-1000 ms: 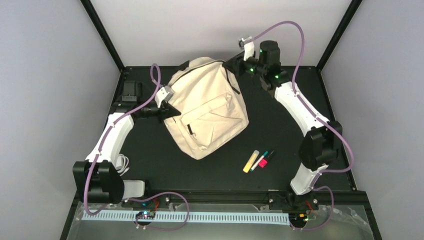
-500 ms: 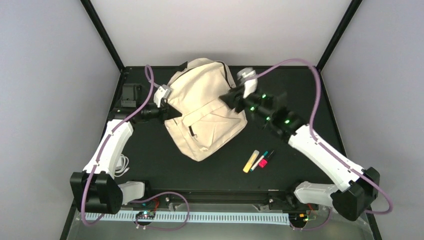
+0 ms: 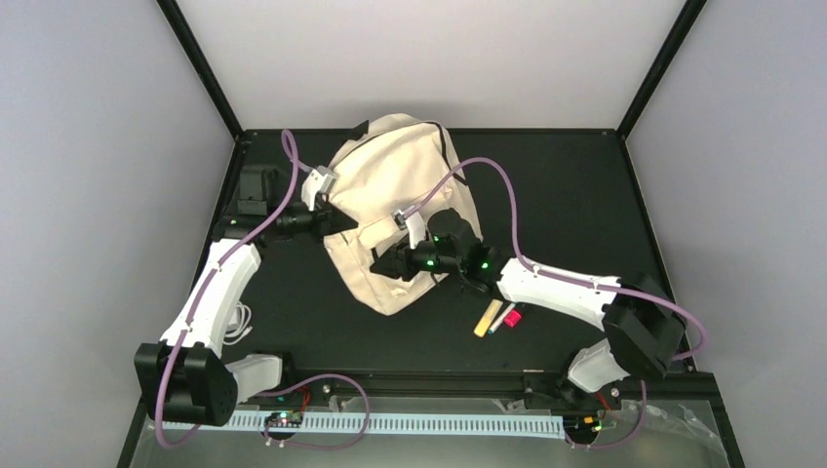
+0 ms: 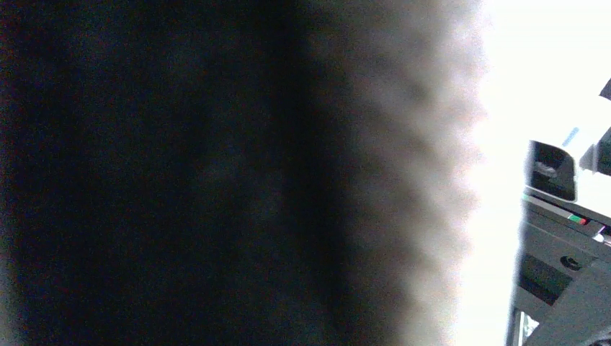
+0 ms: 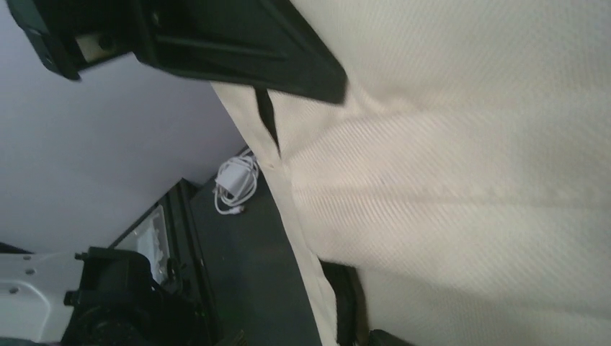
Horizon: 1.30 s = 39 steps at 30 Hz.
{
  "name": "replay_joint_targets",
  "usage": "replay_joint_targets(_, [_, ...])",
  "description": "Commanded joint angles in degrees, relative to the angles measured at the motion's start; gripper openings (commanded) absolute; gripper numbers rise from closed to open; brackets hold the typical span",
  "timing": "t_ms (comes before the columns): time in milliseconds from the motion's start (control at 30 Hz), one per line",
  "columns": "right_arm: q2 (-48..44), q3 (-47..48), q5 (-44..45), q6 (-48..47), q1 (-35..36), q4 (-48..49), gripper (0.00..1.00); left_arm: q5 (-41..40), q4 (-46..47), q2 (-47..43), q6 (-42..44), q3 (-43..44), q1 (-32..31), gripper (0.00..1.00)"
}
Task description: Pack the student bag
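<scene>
Right gripper part-open, empty, facing 9 o'clock at pocket zipper of student bag; we read left gripper clamped on its edge.

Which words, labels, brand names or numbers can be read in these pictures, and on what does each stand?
None can be read.
The student bag shows plain cream fabric, no print.
The pens beside it are too small to show any lettering.
The left wrist view is blurred.
</scene>
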Motion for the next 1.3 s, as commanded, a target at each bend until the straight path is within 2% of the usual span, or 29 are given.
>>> replay_joint_targets(0, [1.88, 1.02, -1.02, 2.73, -0.04, 8.15, 0.45, 2.73, 2.89, -1.68, -2.49, 0.40, -0.45, 0.02])
replay_joint_targets(200, [5.57, 1.89, -0.33, 3.72, -0.45, 15.16, 0.45, 3.88, 2.94, -1.74, -2.80, 0.22, -0.44, 0.02])
replay_joint_targets(533, [8.94, 0.38, -0.42, 3.50, -2.27, 16.49, 0.42, 5.11, 1.83, -1.74, -2.77, 1.69, -0.56, 0.02])
replay_joint_targets(767, [10.70, -1.78, -0.57, 4.39, -2.28, 23.78, 0.24, 5.57, 1.27, -1.41, -2.59, 2.50, -0.51, 0.02])
replay_joint_targets(1000, [11.59, -1.93, -0.95, 4.90, -2.28, 25.26, 0.20, 5.36, 1.31, -1.27, -2.27, 2.48, -0.55, 0.02])
replay_joint_targets(1167, [11.49, -3.84, -0.07, 7.91, -3.00, 27.03, 0.01, 5.27, 0.55, -1.58, -1.65, 3.06, -0.50, 0.02])
replay_joint_targets(1267, [9.01, -5.52, 0.99, 6.65, -3.47, 26.46, 0.01, 4.55, -0.64, -1.58, -0.24, 3.61, -0.53, 0.02])
